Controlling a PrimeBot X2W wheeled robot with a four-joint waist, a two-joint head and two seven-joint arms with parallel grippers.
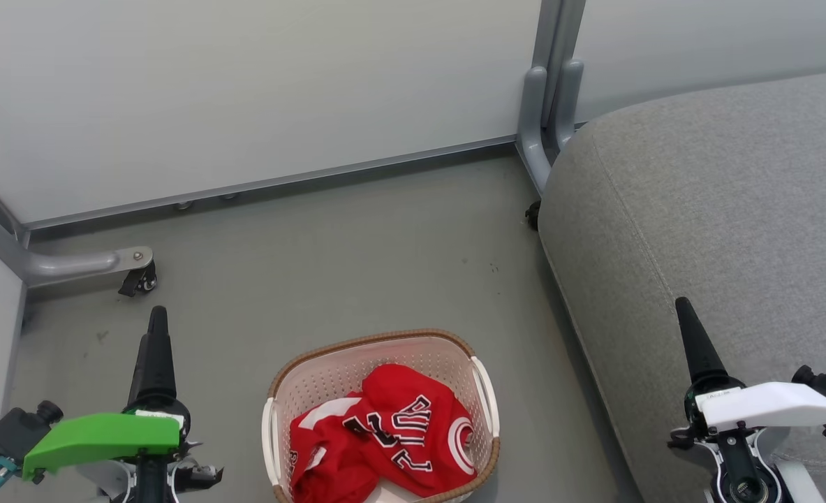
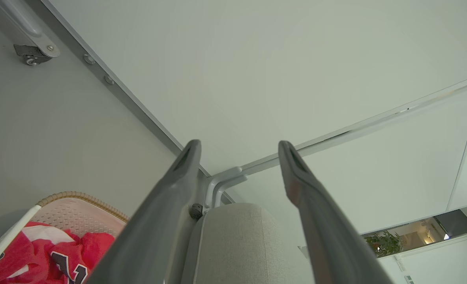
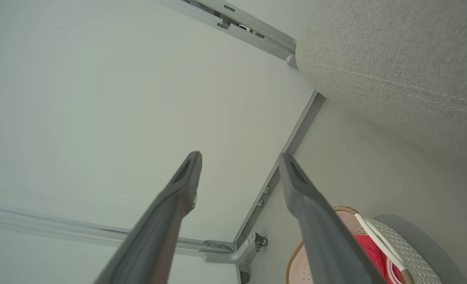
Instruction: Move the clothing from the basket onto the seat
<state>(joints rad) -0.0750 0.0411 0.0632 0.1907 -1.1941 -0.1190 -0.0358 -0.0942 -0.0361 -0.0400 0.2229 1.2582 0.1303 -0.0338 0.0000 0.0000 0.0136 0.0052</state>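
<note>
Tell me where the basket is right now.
Head view, bottom centre: the basket sits on the floor between the left gripper and right gripper, left of the grey seat, red clothing inside.

Grey floor (image 1: pixel 357 244); pale partition panels (image 1: pixel 245 84) on grey metal feet (image 1: pixel 84 264), castors (image 1: pixel 144 281) beneath

Right gripper (image 3: pixel 239 157) gapes empty (fingers well apart) toward the wall (image 3: pixel 99 98); basket (image 3: pixel 391 234) holding red clothing (image 3: pixel 371 252) sits near the grey seat (image 3: pixel 395 71).

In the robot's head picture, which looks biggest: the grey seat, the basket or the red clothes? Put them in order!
1. seat
2. basket
3. clothing, bundled inside the basket
</note>
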